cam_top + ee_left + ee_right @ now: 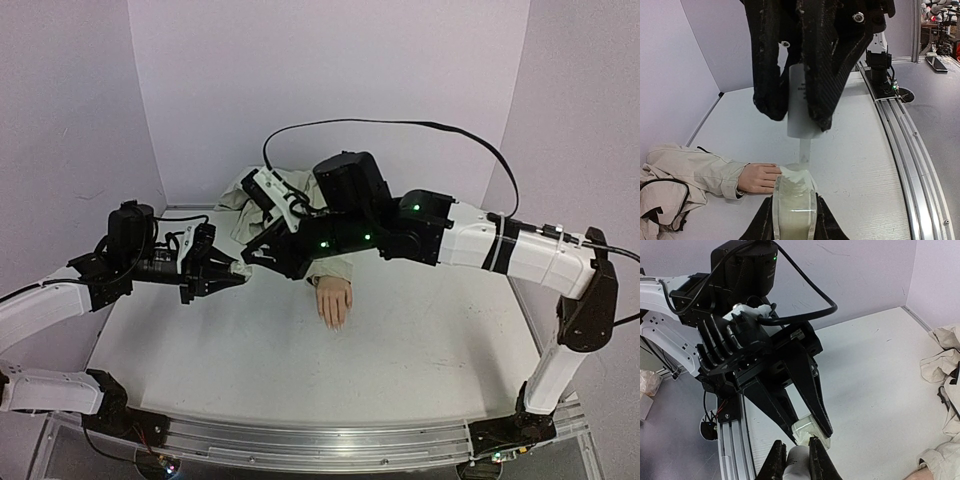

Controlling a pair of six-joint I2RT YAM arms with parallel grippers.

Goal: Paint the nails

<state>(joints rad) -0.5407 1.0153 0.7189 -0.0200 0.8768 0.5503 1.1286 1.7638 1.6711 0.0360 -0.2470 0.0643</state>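
While the thin stem [805, 150] under the white cap [801, 99] sits in or just off the mouth of the small bottle [810, 431], the step in hand looks like drawing out the loaded brush. It should go best with the cap pulled straight along the bottle's axis, the bottle kept steady, and any excess wiped on the neck. The left pincer [795, 202] is closed on the bottle. The right pincer [796, 446] is closed on the cap, in line with the bottle. Whether the tip has cleared the neck I cannot tell, as the view blurs there. The nails [333, 322] are at the fingertips of the mannequin hand [335, 298], which lies flat on the surface [400, 370] to the right of both pincers, untouched. They are too small to show any paint.
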